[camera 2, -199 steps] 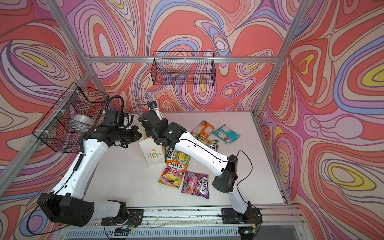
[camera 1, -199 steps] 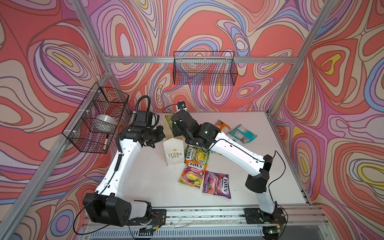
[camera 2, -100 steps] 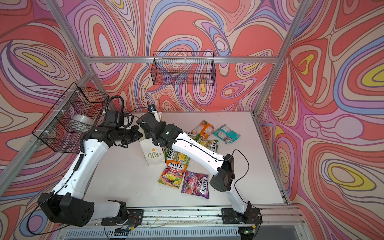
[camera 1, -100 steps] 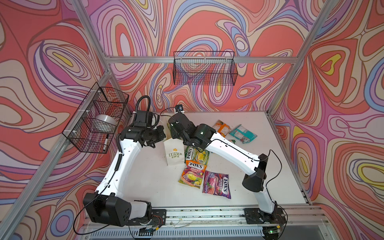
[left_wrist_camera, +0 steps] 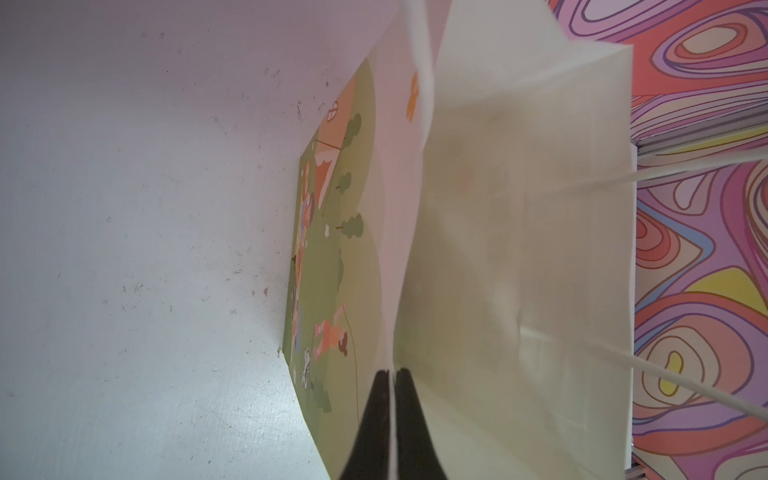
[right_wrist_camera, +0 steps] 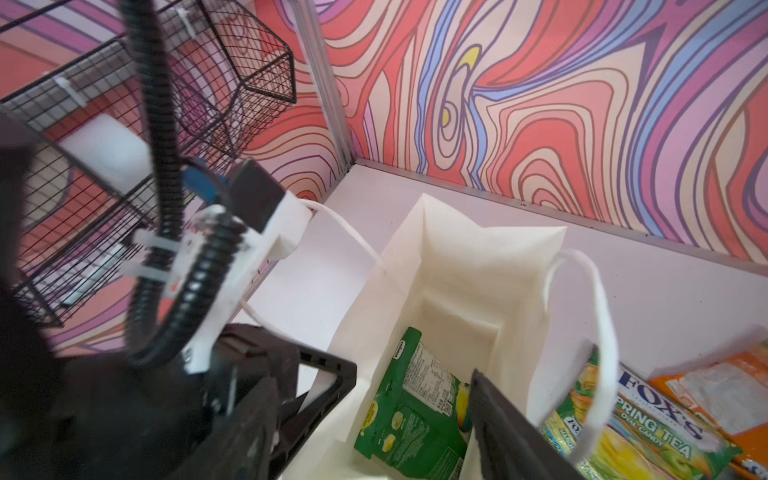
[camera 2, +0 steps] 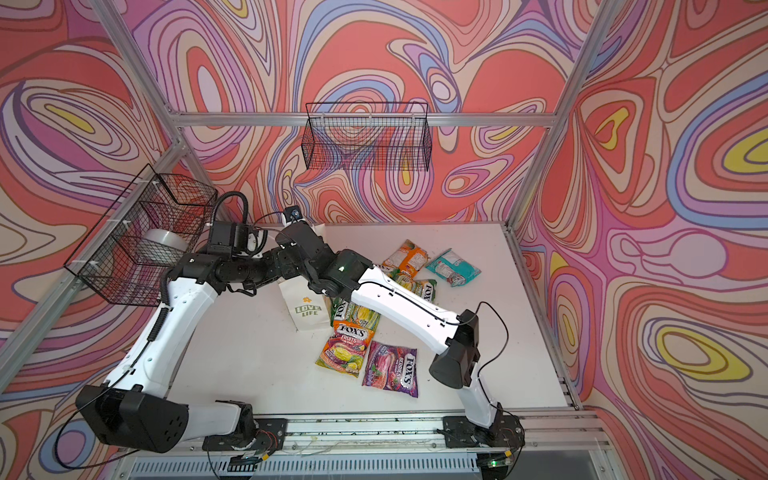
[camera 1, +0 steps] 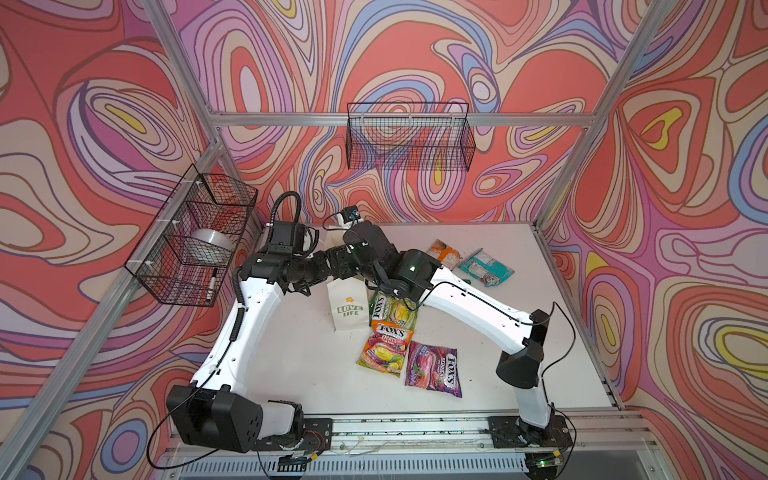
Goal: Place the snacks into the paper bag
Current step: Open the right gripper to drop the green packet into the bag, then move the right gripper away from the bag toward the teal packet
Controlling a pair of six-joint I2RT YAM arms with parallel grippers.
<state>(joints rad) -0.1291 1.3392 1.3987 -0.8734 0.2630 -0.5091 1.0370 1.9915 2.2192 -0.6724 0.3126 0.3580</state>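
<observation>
Left gripper pinches the paper bag rim tight; right gripper gapes wide over its mouth — green packet apparently loose inside, spring tea packet just beside.

in a top view my right arm hides the mouth of the paper bag; the green packet inside runs off the right wrist view.

White paper bag with green lettering, green packet, purple packet, teal-white packet, swirled red-pink walls
</observation>
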